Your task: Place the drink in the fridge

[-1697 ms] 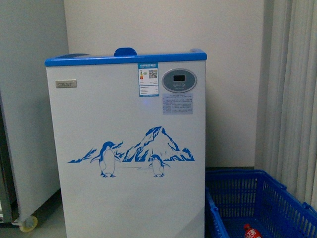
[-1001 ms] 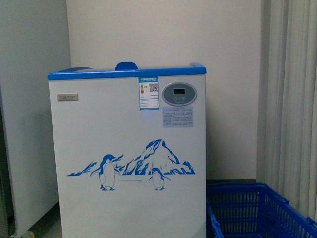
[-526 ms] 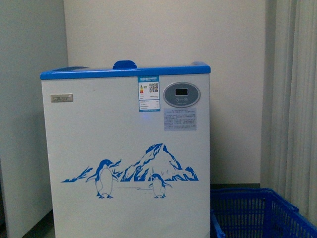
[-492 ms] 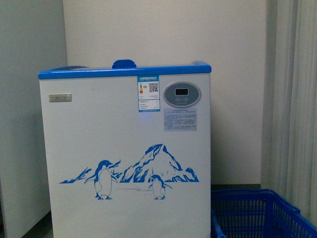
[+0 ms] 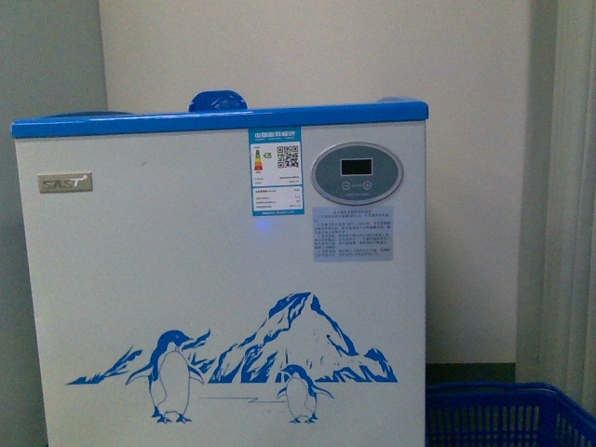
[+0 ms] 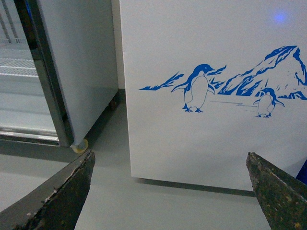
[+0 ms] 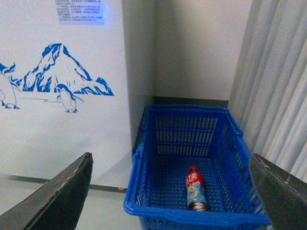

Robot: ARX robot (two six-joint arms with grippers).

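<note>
The fridge [image 5: 223, 279] fills the front view: a white chest with a blue top rim, an oval grey control panel and a penguin-and-mountain graphic. Its front wall also shows in the left wrist view as the fridge [image 6: 211, 72] and in the right wrist view as the fridge [image 7: 57, 72]. The drink [image 7: 195, 189], a small bottle with a red cap and a red, blue and yellow label, lies on its side in a blue crate [image 7: 144, 163]. My right gripper [image 7: 170, 191] hangs open well above the crate, holding nothing. My left gripper [image 6: 170, 191] is open over the floor in front of the fridge.
A glass-doored display fridge on castors [image 6: 76, 62] stands left of the fridge, with a narrow gap between them. The blue crate's rim [image 5: 503, 400] sits on the floor right of the fridge. Pale curtains [image 7: 278, 81] hang beside the crate. Grey floor [image 6: 158, 206] lies before the fridge.
The fridge has grown larger and shifted in the front view, as the robot has come closer. The drink's red cap, seen at the lower edge earliest, has left the front view.
</note>
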